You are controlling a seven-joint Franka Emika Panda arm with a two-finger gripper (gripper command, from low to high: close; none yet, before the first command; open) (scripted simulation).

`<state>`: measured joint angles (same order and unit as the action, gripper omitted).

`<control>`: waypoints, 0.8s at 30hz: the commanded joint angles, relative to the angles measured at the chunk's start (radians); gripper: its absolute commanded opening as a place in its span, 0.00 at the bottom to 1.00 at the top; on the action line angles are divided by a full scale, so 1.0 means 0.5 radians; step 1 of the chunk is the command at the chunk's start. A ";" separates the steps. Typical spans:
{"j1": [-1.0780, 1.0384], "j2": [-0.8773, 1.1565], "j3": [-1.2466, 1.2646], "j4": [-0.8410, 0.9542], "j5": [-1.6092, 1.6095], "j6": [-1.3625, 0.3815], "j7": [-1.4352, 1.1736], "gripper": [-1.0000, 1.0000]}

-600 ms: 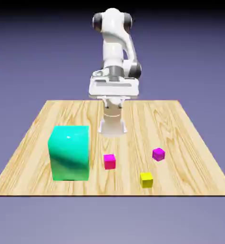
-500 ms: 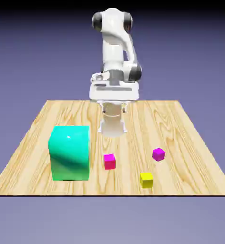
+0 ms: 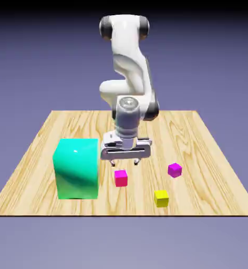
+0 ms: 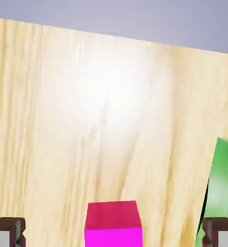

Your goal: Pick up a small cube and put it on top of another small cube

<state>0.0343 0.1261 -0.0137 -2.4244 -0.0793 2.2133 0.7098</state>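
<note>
The gripper (image 3: pixel 126 162) hangs just above the hot-pink cube (image 3: pixel 121 178) with its fingers (image 4: pixel 7 231) spread wide apart and touching nothing; in the hand view the cube sits between the two tips. The cube rests on the wooden table (image 3: pixel 199 142) near its front edge, just beside the big teal cube (image 3: pixel 76 168), with the magenta cube (image 3: pixel 174 169) and the yellow cube (image 3: pixel 161 198) further toward the exterior view's right.
</note>
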 commanded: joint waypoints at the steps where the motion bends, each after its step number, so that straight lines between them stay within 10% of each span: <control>1: 0.002 0.073 -0.001 0.040 -0.008 -0.086 -0.003 0.50; 7: 0.014 0.448 -0.009 0.248 -0.051 -0.530 -0.020 0.50; 13: 0.002 0.634 -0.026 0.084 -0.081 -0.180 0.002 0.50; 14: 0.002 0.634 -0.026 0.084 -0.081 -0.180 0.002 0.00; 24: -0.200 0.633 0.337 0.600 0.087 -0.672 0.412 0.00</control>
<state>-0.0654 0.4425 0.1547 -2.1243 -0.0327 1.8774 0.9151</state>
